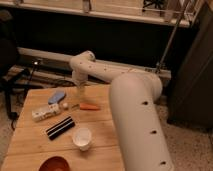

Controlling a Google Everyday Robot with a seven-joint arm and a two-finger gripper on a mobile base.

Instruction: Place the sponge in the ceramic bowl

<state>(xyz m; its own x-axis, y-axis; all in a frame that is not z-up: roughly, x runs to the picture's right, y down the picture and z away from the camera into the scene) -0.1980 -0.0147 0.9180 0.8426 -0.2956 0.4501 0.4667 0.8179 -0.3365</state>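
Note:
The light-blue sponge [56, 96] lies flat at the back left of the wooden table [30, 142]. The red-orange ceramic bowl [54, 164] sits at the table's front edge, partly cut off by the bottom of the view. My white arm reaches in from the right, bends at an elbow, and points down to the gripper [80, 94]. The gripper hangs just above the back of the table, a little to the right of the sponge and apart from it. Nothing shows in it.
An orange carrot-like piece [90, 106] lies right beside the gripper. A clear bottle with a white label [45, 112], a black-and-white striped bar [60, 127] and a white cup [81, 138] stand between sponge and bowl. A dark chair [7, 60] is at the left.

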